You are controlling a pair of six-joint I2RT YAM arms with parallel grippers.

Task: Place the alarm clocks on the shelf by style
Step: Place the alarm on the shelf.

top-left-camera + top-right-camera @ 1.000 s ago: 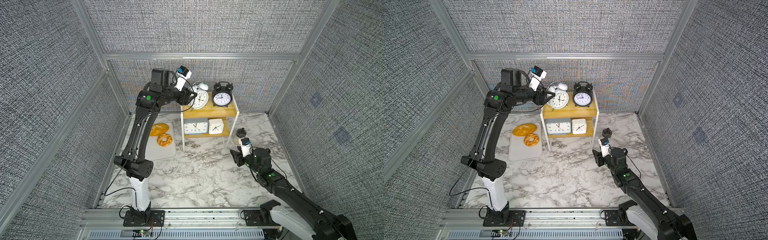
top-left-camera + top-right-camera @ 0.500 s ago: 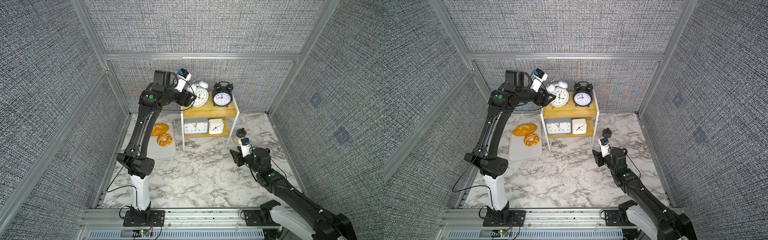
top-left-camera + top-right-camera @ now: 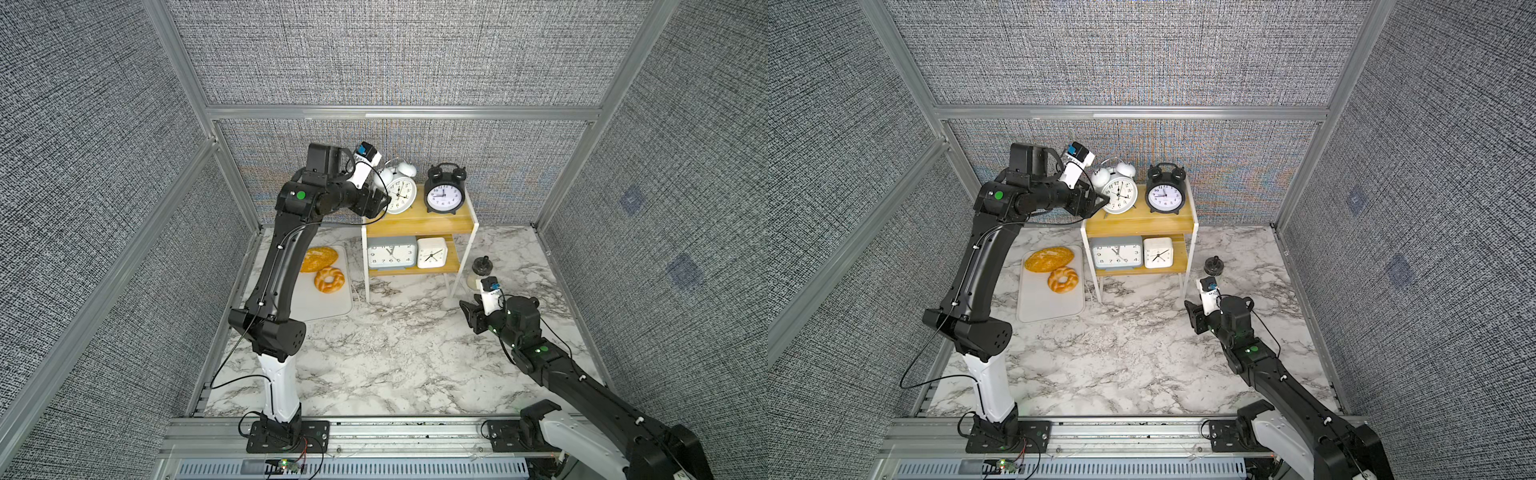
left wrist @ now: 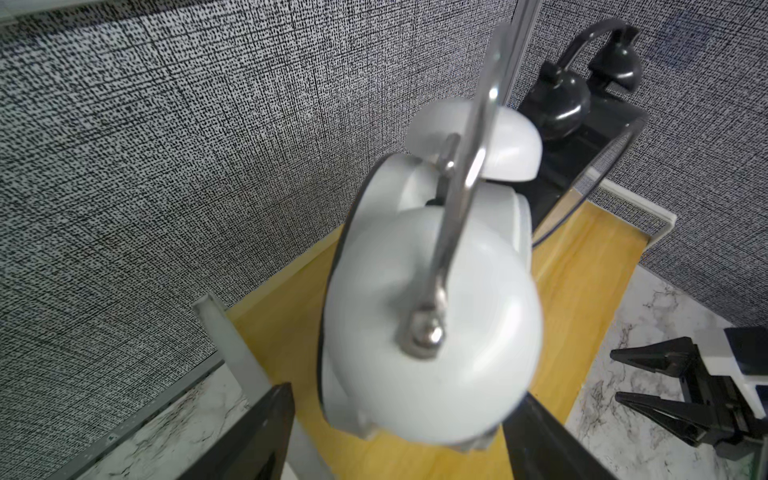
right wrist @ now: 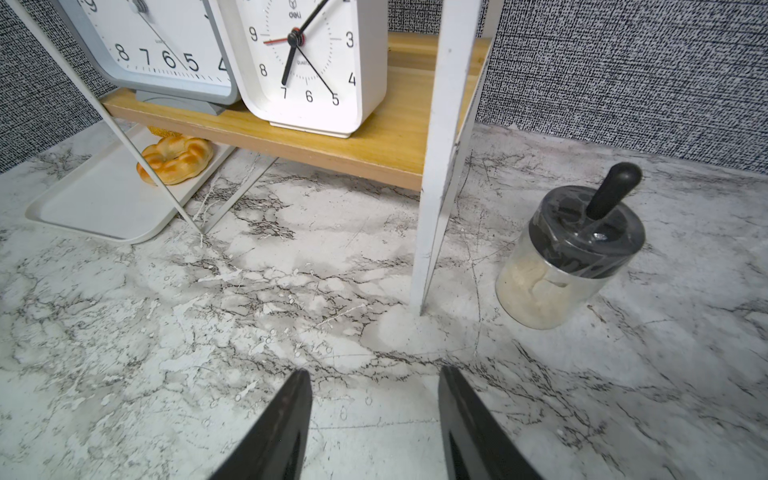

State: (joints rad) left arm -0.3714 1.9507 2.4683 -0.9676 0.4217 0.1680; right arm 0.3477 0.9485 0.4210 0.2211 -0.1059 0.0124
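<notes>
At upper centre of both top views, against the back wall: shelf (image 3: 415, 226), two yellowish boards in a thin white frame, standing on the marble tabletop (image 3: 395, 353); on its upper board, white twin-bell clock (image 3: 400, 194) at left, upright, dial facing the camera; just right of it, black twin-bell clock (image 3: 445, 195), upright as well, near but apart; on the lower board, grey rectangular clock (image 3: 392, 253) at left and small white square clock (image 3: 431, 252) at right, faces forward, so close that contact cannot be told; all four clocks on the shelf, round belled pair above, boxy pair below.

Just beside the left rim of the white twin-bell clock in a top view: left fingers (image 3: 1100, 201), spread apart, reaching in at upper-board height; from the left wrist, these fingers (image 4: 266, 432) one to each side of the clock's lower body, set wider than it, a gap showing on one side; touching on the other or not, cannot tell; no clamp visible.

Lower right of the shelf: right fingers (image 3: 469, 308), apart too, nothing between them, low over bare tabletop, aimed toward the shelf's front right leg; just beside that leg, small glass jar (image 3: 481, 268), black lid with a knob, pale contents.

Left of the shelf: flat white tray (image 3: 328, 307) on the tabletop, holding an oval loaf (image 3: 318, 259) and a ring-shaped bun (image 3: 329, 279), close together.
</notes>
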